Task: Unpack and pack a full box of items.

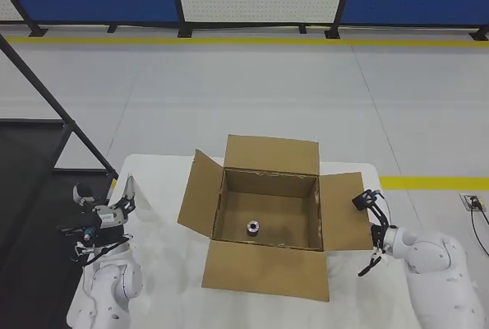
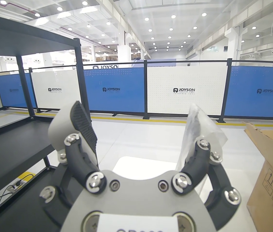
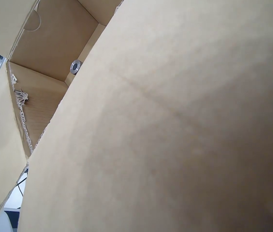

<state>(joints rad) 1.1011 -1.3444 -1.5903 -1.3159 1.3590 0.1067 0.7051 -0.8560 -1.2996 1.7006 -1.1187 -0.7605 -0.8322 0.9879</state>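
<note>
Cardboard box [image 1: 269,155], flaps spread, has one metal ring [image 1: 252,228] toward 7 o'clock on its floor, so the left gripper [image 2: 136,114], at 9 o'clock with jaws wide and clear film [image 2: 199,121] clinging to one finger, would best drop straight over it, while the right gripper [image 1: 365,200] sits at 3 o'clock, its jaws about half open.

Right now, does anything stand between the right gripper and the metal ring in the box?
Yes: the open side flap of the box and the wall below it stand between the right gripper and the metal ring inside.
</note>
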